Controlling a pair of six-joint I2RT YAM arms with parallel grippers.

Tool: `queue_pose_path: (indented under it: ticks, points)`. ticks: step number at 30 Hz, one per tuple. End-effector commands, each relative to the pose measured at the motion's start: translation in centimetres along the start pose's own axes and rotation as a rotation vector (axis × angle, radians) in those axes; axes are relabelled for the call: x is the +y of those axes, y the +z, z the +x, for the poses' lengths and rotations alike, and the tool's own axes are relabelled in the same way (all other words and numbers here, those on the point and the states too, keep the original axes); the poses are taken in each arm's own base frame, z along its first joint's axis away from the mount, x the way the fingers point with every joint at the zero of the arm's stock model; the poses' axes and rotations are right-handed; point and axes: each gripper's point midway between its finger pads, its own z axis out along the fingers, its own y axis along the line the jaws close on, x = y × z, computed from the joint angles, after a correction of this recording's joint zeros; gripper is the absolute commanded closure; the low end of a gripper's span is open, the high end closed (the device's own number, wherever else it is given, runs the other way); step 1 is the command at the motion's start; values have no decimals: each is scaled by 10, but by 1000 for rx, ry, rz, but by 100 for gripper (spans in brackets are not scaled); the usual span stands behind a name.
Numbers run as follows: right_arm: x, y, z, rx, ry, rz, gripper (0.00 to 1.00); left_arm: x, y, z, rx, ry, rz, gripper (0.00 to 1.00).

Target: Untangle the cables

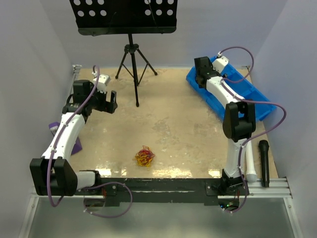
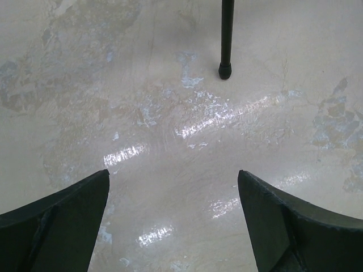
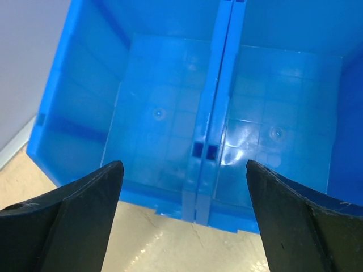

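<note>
Left edge: a purple object (image 1: 53, 128) lies at the tabletop's (image 1: 178, 129) left margin by the wall, partly hidden behind the left arm (image 1: 69, 126). That arm runs along the left side from its base at the near rail (image 1: 163, 184) and bends inward toward the far-left corner.

Left jaws: spread wide, holding nothing, raised over bare tabletop. The wrist view shows worn, glossy surface between the two fingers (image 2: 68, 221), with one foot of the tripod stand (image 2: 225, 71) planted just beyond them.

Tripod stand (image 1: 132, 54): at the far middle, legs splayed, its perforated black tray overhanging the far edge of the tabletop.

Cables (image 1: 144, 156): a small knot of red, yellow and orange wire, lying on the tabletop at near centre, a little left of middle and close to the near rail. It sits well apart from both arms, the stand and the bin, with open surface on every side.

Right arm (image 1: 237, 119): rises from the near-right base and reaches back to the far-right corner.

Right jaws: spread wide, gripping nothing, poised over the near wall of the blue bin (image 3: 164, 113), above a divider between two of its compartments.

Right edge: the bin (image 1: 260, 101) sits angled against the wall; a white tube (image 1: 251, 166) and a black stick (image 1: 264, 163) lie side by side near the rail
</note>
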Motion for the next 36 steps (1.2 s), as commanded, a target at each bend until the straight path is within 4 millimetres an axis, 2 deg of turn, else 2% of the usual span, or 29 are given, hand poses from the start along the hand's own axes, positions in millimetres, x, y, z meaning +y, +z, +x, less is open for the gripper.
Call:
queue_pose_path:
  ticks: [1,8,12,13,20,27,30,34,36]
  points:
    - [-3,-2,-24,-60,64,66,8,1,-4,-4,-29,36,2,0]
    - [-20,5,-2,-44,62,116,11,2,-2,-1,-28,45,-2,0]
    - [-23,11,7,-37,48,127,14,5,-2,0,-26,54,-15,0]
    - [-23,13,9,-37,40,132,16,14,-4,1,-27,43,-38,0]
    - [-20,26,17,-41,-1,160,30,24,-11,3,-30,40,-69,0]
    - [-20,31,29,-20,-20,163,57,32,-14,4,-30,33,-84,0]
    - [-23,29,30,-18,-22,165,75,35,-14,5,-27,31,-90,0]
    - [-24,21,18,-43,-18,135,99,37,-13,7,-21,25,-97,0]
    - [-21,12,7,-61,-5,107,100,37,-13,8,-20,22,-96,0]
